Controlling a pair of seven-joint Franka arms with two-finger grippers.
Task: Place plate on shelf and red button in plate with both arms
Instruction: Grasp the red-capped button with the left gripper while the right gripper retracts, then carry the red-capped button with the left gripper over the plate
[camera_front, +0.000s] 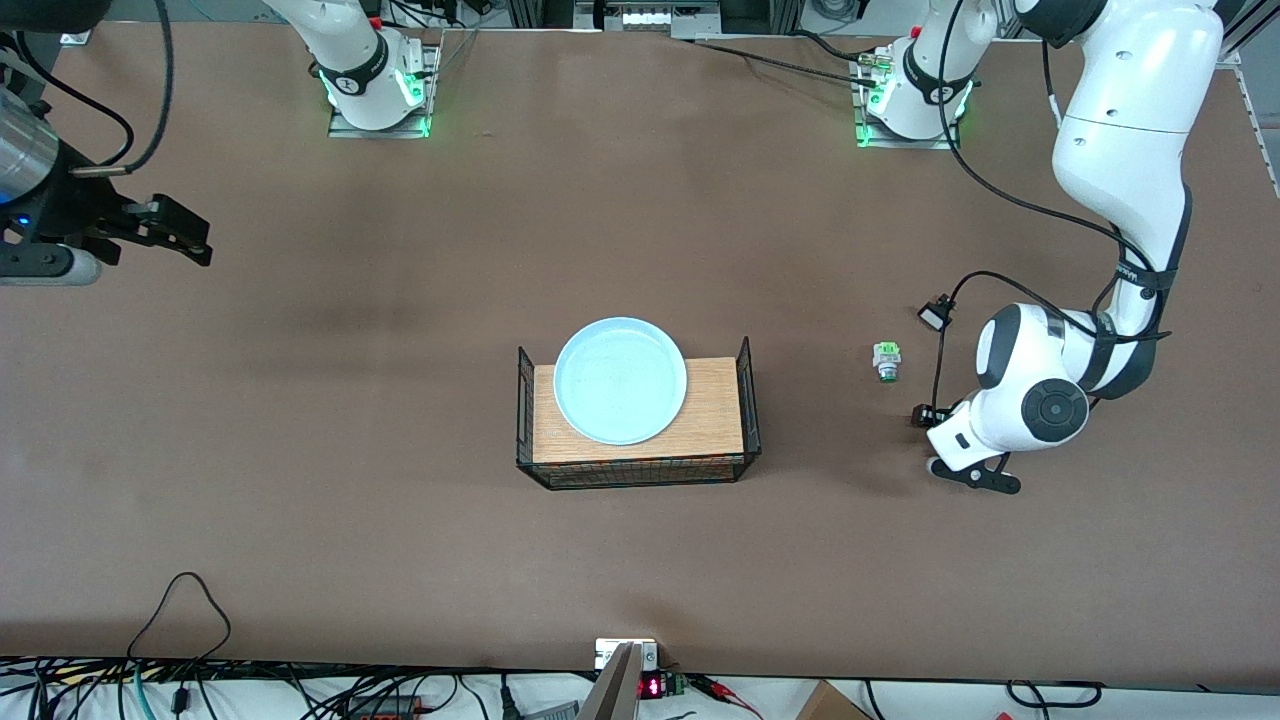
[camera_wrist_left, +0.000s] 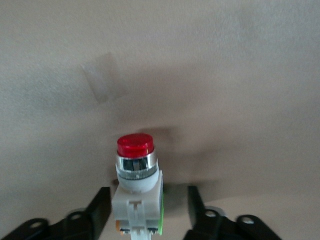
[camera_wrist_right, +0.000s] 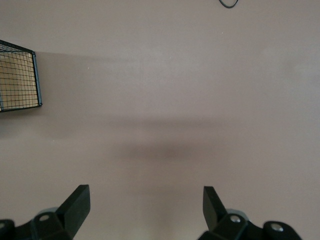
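Observation:
The pale blue plate (camera_front: 620, 380) lies on a wooden board inside a black wire basket (camera_front: 748, 400) at the table's middle. The red button (camera_wrist_left: 136, 170) lies on the table between the fingers of my left gripper (camera_wrist_left: 148, 200), its red cap pointing away from the hand. The fingers stand open, with a gap on each side of the button. In the front view the left hand (camera_front: 955, 445) sits low over the table at the left arm's end and hides the red button. My right gripper (camera_front: 185, 235) is open and empty over bare table at the right arm's end; its wrist view (camera_wrist_right: 145, 197) shows mostly table.
A white switch with a green cap (camera_front: 886, 361) lies on the table beside the left hand, toward the basket. A corner of the wire basket (camera_wrist_right: 20, 75) shows in the right wrist view. Cables run along the table edge nearest the front camera.

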